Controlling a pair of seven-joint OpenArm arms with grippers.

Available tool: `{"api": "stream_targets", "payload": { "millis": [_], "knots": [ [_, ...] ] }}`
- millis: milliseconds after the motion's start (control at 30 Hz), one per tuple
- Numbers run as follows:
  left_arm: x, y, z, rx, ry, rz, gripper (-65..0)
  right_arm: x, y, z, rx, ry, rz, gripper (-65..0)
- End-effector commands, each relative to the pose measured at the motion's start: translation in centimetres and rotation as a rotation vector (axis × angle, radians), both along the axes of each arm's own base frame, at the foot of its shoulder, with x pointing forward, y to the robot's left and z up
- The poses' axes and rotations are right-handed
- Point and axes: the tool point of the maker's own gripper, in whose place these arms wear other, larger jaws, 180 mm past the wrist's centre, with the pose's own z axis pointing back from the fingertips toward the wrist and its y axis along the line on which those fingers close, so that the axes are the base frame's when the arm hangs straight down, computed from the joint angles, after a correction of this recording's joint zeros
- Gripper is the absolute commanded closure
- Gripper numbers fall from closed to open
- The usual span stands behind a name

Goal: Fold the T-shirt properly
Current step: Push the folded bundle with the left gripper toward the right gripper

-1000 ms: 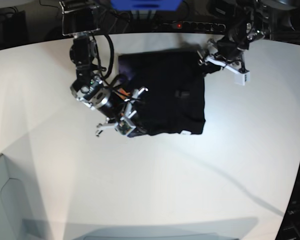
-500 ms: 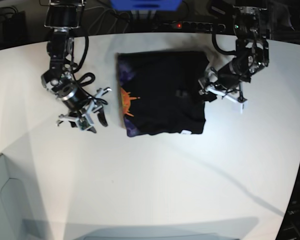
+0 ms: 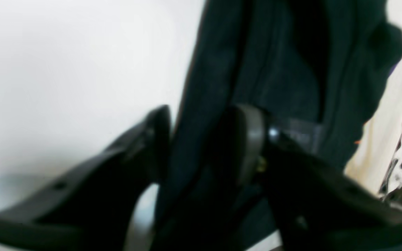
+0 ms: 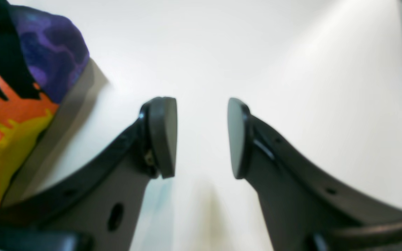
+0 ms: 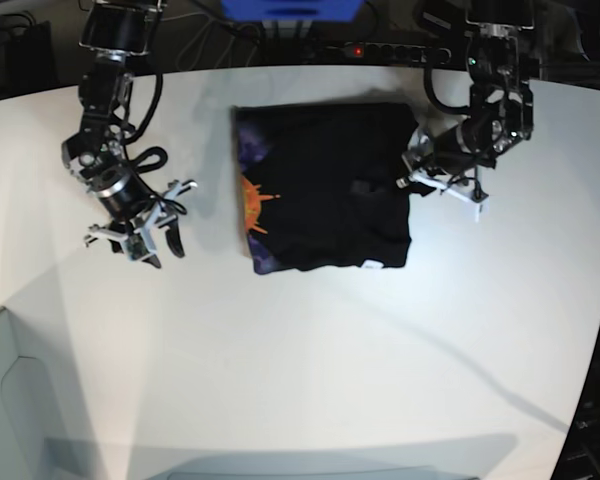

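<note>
place: looks like a robotics lab
clues: plain white table (image 5: 310,370), power strip (image 5: 385,50) and cables top centre of frame

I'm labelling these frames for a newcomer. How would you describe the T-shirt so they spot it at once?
On the white table, look near the far edge between the two arms. The T-shirt is a folded black rectangle of cloth, the only dark cloth there, with an orange sun and purple print along one edge.
</note>
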Motion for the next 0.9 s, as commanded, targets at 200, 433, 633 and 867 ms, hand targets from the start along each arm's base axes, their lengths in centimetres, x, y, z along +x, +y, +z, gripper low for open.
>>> {"api": "stream_targets", "payload": {
  "millis": [200,433,633,867],
  "knots": [
    [0.3,-2.2,-0.1,0.005,0.008,-0.121,-21.5,0.8,-1.8,4.3,-0.006,-0.133,-0.047,-24.6],
    [1.7,-4.2,0.7,0.014,-0.024,-0.211,-1.3,0.2,-6.2,6.3,-0.049,-0.182,-0.163,-24.6],
    [3.1,-6.7,1.7,0.043,-0.067,-0.344,0.0,-0.9,-10.4,7.0,-0.077,-0.195,-0.281,-24.6],
    [5.6,-11.9,2.2,0.209,-0.19,-0.693,0.0,-3.0,-14.5,6.7,-0.071,-0.186,-0.435,-24.6]
  ]
}}
